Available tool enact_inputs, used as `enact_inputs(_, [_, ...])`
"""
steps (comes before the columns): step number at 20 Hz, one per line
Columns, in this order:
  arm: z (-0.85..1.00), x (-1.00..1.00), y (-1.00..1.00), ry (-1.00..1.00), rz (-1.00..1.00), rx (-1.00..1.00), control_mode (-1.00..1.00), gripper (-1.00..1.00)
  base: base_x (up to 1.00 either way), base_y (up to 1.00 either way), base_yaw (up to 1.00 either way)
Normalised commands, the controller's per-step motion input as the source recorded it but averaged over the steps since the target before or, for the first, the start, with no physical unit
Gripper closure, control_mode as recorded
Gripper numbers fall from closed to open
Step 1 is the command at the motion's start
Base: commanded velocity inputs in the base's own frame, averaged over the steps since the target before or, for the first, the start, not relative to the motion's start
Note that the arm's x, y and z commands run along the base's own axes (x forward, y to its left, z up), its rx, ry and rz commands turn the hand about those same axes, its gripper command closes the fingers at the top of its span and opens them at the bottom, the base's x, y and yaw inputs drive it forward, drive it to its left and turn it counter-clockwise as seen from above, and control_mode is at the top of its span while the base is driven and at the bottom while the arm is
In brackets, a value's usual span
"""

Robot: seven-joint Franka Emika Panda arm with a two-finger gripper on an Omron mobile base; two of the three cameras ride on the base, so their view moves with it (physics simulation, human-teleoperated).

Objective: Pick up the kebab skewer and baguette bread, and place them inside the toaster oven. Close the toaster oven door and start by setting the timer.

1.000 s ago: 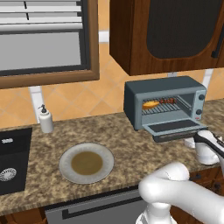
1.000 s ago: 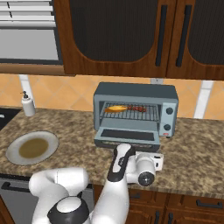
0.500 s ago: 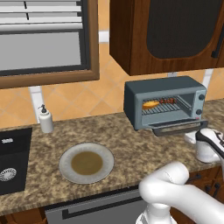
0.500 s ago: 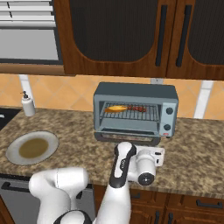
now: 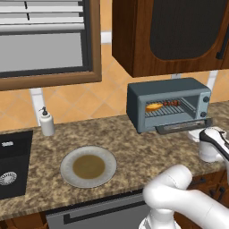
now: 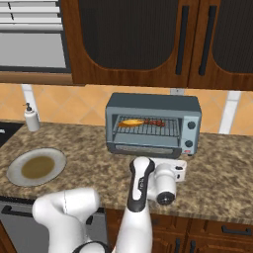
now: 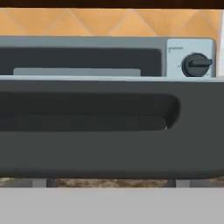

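Note:
The blue-grey toaster oven (image 5: pixel 170 89) (image 6: pixel 153 103) stands on the counter. On its wire rack lie the golden baguette bread (image 5: pixel 154 106) (image 6: pixel 129 122) and, to its right, the kebab skewer (image 5: pixel 172 103) (image 6: pixel 155 122). The toaster oven door (image 5: pixel 181 128) (image 6: pixel 143 148) hangs partly raised, still far from shut. My gripper (image 5: pixel 206 134) (image 6: pixel 170 165) sits low, right in front of the door's front edge. Its fingers are hidden behind the hand. In the hand view the door's dark face (image 7: pixel 109 153) is very close, with a knob (image 7: pixel 197 64) above it at the right.
A round plate (image 5: pixel 88 166) (image 6: pixel 35 166) with a brown centre lies on the granite counter to the left. A soap bottle (image 5: pixel 46 121) (image 6: pixel 31 117) stands by the wall near the sink (image 5: pixel 11 163). Dark wooden cabinets (image 5: pixel 170 31) hang right above the oven.
The door has swung up from lying nearly flat to partly raised. My hand has moved in closer to the oven, under the door's edge.

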Motion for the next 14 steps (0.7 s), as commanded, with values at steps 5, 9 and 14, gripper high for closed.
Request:
enact_inputs(5, [0.43,0.29,0.03,-0.06,-0.01,0.00,-1.00,-1.00,0.00,0.00,0.00])
enact_inputs(9, [0.27,0.40,0.08,-0.03,-0.01,0.00,-1.00,-1.00,0.00,0.00,0.00])
enact_inputs(14, [0.29,0.32,0.01,-0.05,0.00,0.00,-1.00,-1.00,0.00,0.00,0.00])
